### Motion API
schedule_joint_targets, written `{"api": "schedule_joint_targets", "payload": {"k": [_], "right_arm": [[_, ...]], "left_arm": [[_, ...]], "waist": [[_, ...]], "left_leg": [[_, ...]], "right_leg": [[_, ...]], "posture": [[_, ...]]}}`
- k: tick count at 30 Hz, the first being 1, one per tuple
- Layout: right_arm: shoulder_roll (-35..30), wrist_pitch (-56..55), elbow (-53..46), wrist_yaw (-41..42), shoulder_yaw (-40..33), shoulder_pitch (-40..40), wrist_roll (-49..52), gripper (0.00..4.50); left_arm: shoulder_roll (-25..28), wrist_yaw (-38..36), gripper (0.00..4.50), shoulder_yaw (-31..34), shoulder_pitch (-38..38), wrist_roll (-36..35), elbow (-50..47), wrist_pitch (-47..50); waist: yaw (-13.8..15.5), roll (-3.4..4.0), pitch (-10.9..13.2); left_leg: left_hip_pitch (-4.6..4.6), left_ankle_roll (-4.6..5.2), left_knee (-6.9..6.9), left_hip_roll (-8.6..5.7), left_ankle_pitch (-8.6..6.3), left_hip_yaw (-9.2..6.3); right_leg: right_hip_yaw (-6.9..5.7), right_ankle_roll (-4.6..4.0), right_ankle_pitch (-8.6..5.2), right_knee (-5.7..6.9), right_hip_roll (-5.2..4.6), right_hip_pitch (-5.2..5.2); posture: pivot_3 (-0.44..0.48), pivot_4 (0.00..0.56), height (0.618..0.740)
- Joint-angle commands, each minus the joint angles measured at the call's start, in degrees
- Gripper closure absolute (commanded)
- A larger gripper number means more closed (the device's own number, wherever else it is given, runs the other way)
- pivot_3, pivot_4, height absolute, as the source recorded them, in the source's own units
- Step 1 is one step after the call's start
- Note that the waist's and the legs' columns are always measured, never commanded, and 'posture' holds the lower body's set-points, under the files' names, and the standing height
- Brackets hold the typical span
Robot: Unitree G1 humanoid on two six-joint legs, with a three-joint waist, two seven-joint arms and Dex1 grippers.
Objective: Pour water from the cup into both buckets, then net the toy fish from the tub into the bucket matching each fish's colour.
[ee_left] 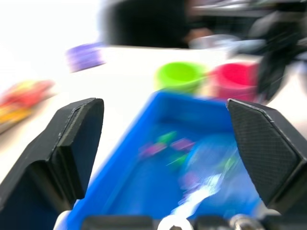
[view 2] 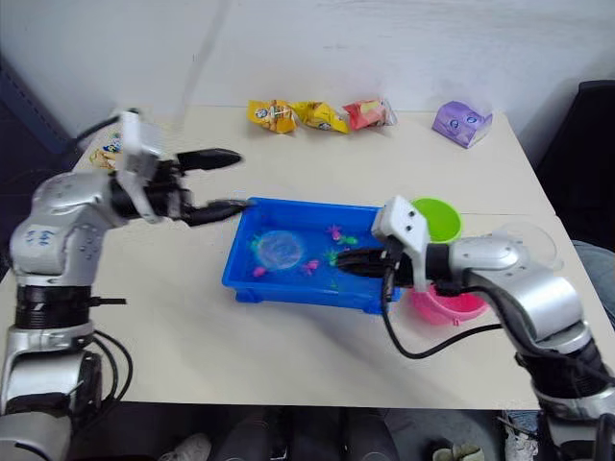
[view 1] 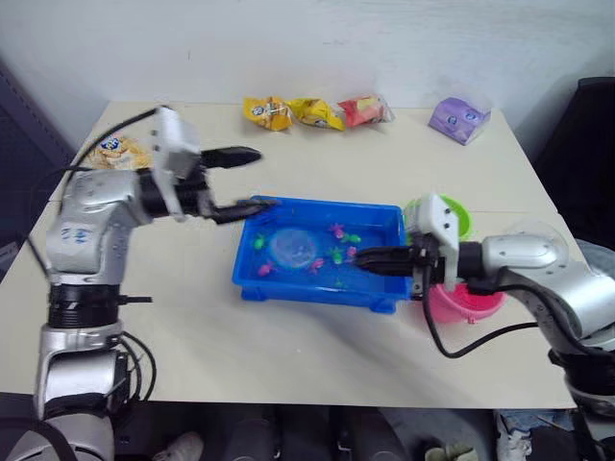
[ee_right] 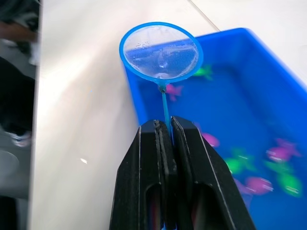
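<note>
Over the tub (view 1: 288, 280), right tool (ee_right: 165, 125) clamped on net (ee_right: 160, 51) handle, left tool (view 1: 248, 178) wide open, empty, at tub's far-left corner

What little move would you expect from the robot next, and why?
Probably dipping the net under a fish. The right gripper is shut on the net's handle, the hoop sits over the blue tub's left end, it looks empty, and the fish lie in the tub.
</note>
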Motion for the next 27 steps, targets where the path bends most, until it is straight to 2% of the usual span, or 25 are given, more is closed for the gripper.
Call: {"api": "schedule_joint_targets", "payload": {"k": [1, 4, 7, 13, 19, 23, 27], "right_arm": [[-3.6, -5.9, 5.0, 2.2, -2.8, -1.5, -4.9, 4.50], [-5.9, -10.8, 9.7, 3.7, -2.3, -2.9, -9.3, 4.50], [-8.6, -14.0, 12.2, 7.1, 1.3, -4.3, -14.1, 4.50], [-6.8, -19.1, 11.7, 7.4, 4.6, -6.1, -19.7, 4.50], [-6.1, -26.3, 13.9, 6.1, 6.3, -6.0, -26.9, 4.50], [-4.6, -30.3, 17.1, 3.2, 7.0, -8.3, -32.0, 4.50], [-3.6, -31.4, 18.0, 4.0, 7.3, -8.6, -32.8, 4.50]], "left_arm": [[3.6, -3.4, 0.06, 2.5, 5.7, 0.7, 2.0, -5.4], [5.2, -5.5, 0.06, 4.2, 10.6, -1.8, 1.9, -4.3], [3.7, -3.8, 0.06, 6.4, 15.4, -5.3, -1.7, -1.7], [1.5, -2.2, 0.06, 5.5, 20.9, -8.5, -10.4, 1.6], [0.1, 0.2, 0.06, 5.3, 21.9, -8.9, -12.5, 2.7], [0.4, -0.7, 0.06, 4.7, 20.8, -8.1, -10.7, 1.9], [0.5, -1.4, 0.06, 3.7, 20.5, -7.6, -9.7, 1.1]], "waist": [[0.0, 0.00, 0.0], [0.0, -0.01, 0.0], [0.1, -0.01, 0.0], [0.1, -0.01, 0.0], [0.0, -0.01, 0.0], [-0.1, -0.01, 0.0], [0.0, -0.01, 0.0]], "left_leg": [[0.00, 0.01, -0.01, 0.00, -0.01, 0.01], [-0.01, 0.01, -0.01, 0.00, -0.01, 0.02], [-0.01, 0.01, -0.02, 0.00, -0.01, 0.01], [-0.01, 0.00, -0.03, 0.00, -0.02, 0.00], [0.01, -0.02, -0.03, 0.00, -0.01, 0.02], [0.02, -0.02, -0.01, 0.00, 0.00, 0.06], [0.04, -0.04, -0.03, 0.00, 0.01, 0.05]], "right_leg": [[0.00, 0.00, 0.00, -0.01, -0.01, 0.00], [0.01, 0.00, 0.00, -0.03, -0.04, -0.01], [0.01, -0.01, 0.00, -0.05, -0.06, -0.02], [0.02, -0.01, 0.00, -0.04, -0.07, -0.01], [0.03, -0.01, 0.00, 0.00, -0.05, -0.02], [0.05, -0.01, 0.00, 0.00, -0.05, -0.02], [0.04, -0.01, 0.00, 0.03, -0.04, -0.02]], "posture": [[0.000, 0.150, 0.740], [0.000, 0.150, 0.740], [0.000, 0.150, 0.740], [0.000, 0.150, 0.740], [0.000, 0.150, 0.740], [0.000, 0.150, 0.740], [0.000, 0.150, 0.740]]}}
